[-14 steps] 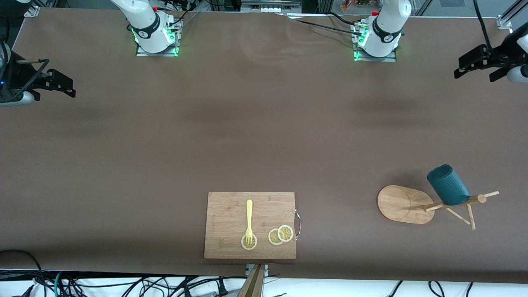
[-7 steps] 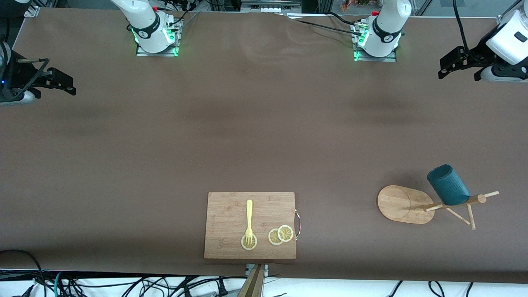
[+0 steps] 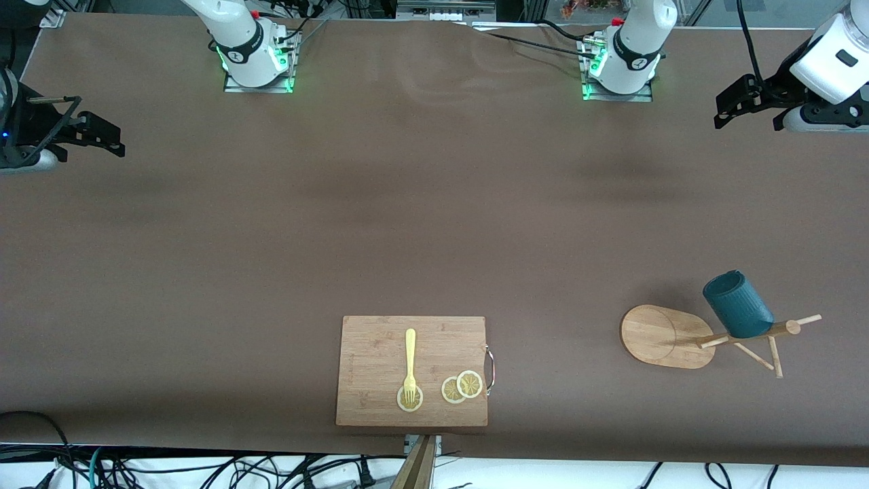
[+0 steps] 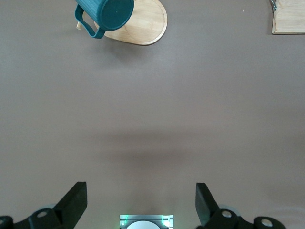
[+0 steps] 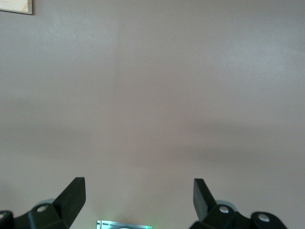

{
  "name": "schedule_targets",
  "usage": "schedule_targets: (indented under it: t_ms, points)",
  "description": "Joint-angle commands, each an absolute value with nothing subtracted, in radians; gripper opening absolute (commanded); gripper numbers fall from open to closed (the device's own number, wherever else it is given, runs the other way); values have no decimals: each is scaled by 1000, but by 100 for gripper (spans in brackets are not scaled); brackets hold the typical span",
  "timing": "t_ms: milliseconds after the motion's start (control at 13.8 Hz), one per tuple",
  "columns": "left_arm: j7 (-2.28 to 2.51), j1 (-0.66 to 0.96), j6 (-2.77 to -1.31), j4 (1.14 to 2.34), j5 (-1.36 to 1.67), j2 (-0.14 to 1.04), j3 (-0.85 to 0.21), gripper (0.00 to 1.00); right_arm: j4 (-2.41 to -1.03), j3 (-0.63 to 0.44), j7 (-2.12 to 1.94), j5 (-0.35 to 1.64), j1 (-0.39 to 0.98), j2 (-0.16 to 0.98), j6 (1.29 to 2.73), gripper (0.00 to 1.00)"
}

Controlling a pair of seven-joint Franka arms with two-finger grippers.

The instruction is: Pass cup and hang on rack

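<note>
The dark teal cup (image 3: 736,304) hangs tilted on a peg of the wooden rack (image 3: 655,336), near the left arm's end of the table. In the left wrist view the cup (image 4: 107,12) shows its handle, in front of the rack's oval base (image 4: 150,26). My left gripper (image 3: 745,124) hovers open and empty over bare table beside the left arm's base, well away from the cup. Its fingers (image 4: 74,202) stand wide apart around the left gripper's gap (image 4: 141,205). My right gripper (image 3: 95,132) waits open and empty over the right arm's end of the table, and the right gripper (image 5: 138,202) sees bare table and a corner of the cutting board.
A wooden cutting board (image 3: 370,339) lies near the table's front edge at the middle, with a yellow fork (image 3: 410,360) and three lemon slices (image 3: 461,387) on it. Its corner shows in both wrist views (image 4: 288,19) (image 5: 14,5). The two arm bases (image 3: 254,58) (image 3: 621,64) stand along the table's edge.
The left arm has swung, carrying its open gripper a little toward the middle of the table. The right arm, cup and rack have not moved.
</note>
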State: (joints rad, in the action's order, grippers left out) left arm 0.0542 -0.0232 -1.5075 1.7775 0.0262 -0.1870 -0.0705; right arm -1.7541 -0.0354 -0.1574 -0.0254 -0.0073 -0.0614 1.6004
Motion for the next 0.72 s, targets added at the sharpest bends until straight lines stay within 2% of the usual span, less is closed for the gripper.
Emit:
schedule_targets:
  t_ms: [0, 652]
  points:
    - [96, -20, -1502, 1766, 11, -193, -75, 100, -1741, -40, -149, -12, -2, -64, 1583, 100]
    - [109, -26, -1499, 1759, 18, -187, -72, 100, -1740, -40, -150, -15, -2, -63, 1585, 100]
